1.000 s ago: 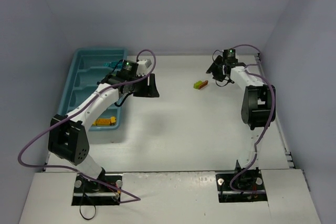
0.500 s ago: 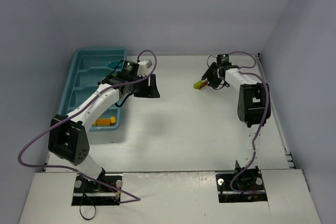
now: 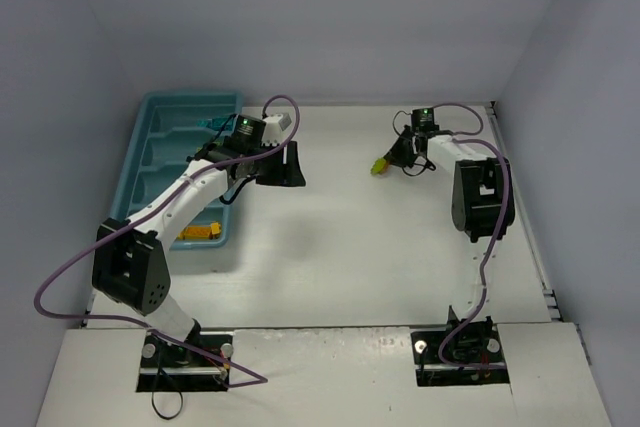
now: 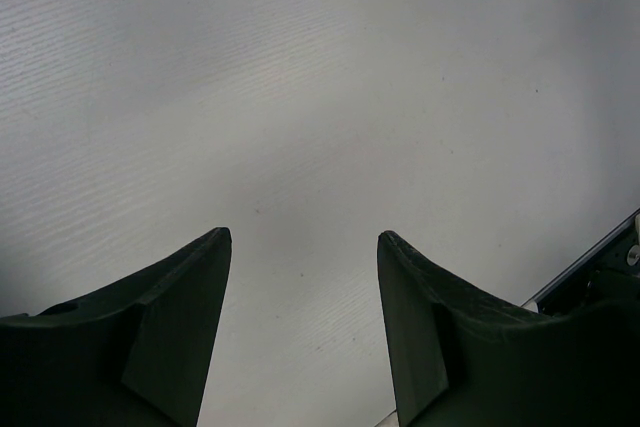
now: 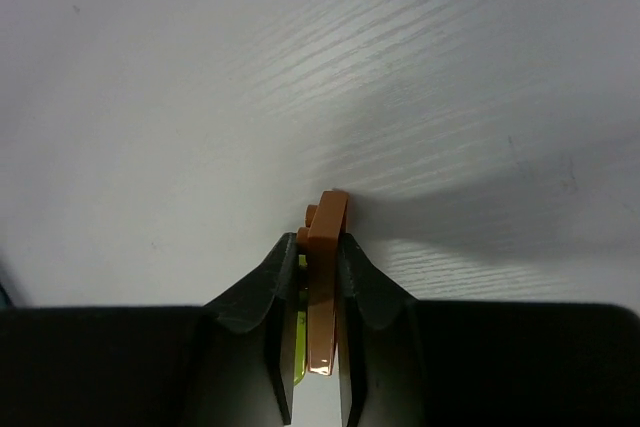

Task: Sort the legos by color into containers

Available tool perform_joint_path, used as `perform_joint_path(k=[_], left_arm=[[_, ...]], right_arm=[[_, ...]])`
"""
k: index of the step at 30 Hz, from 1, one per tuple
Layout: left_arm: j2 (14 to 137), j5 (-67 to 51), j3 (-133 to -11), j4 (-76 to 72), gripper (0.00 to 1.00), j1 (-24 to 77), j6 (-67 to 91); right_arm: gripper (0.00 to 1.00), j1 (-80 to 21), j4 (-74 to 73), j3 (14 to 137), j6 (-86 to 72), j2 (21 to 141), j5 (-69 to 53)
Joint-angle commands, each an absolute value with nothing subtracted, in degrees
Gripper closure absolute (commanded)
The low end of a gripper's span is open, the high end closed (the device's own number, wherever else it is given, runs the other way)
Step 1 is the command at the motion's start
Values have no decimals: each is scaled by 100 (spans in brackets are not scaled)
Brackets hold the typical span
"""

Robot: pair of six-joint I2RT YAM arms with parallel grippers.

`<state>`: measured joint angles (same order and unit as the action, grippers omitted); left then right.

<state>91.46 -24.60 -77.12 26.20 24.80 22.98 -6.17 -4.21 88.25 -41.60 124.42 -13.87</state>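
Observation:
My right gripper (image 3: 392,160) is shut on a flat orange lego (image 5: 325,277) with a lime green lego (image 5: 301,345) pressed against it between the fingers; the pair shows as a small lime and orange piece (image 3: 379,164) at the far right of the table. My left gripper (image 3: 291,165) is open and empty over bare table, its fingers (image 4: 180,307) wide apart. The teal tray (image 3: 158,147) stands at the far left. An orange lego (image 3: 199,232) lies in its near end and a cyan lego (image 3: 210,125) near its far end.
The left arm (image 3: 190,187) crosses over the tray's right side and hides part of the compartments. The grey walls close in at the back and both sides.
My right gripper has moved left onto the orange and green legos and closed on them. The left arm has not moved.

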Motion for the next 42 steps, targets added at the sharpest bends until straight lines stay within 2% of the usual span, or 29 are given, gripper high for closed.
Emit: perform_joint_path(k=[1,8,16,25,42], left_arm=[[9044,-2619,-7796,2242,46,2531,2197],[9088,-3164,-7884,1671,46,2549,2320],[9632,-3726,-8349,1468,45,2672,2628],[10019,-3481,-8867,1617,45,2874,2716],[10529,-3085,-9061,1354,45,2883,3138]], right_arm=[[100,-747,225,8588,-3745,11945,-1748],[100,-914,1853,7525,-3278,10830,-2925],[100,-1432,3312,6786,-3191,10266,-4182],[100,-1801,3410,6688,-2997,10090,-4237],[100,-1916,3445,6645,-2953,9967,-4377]])
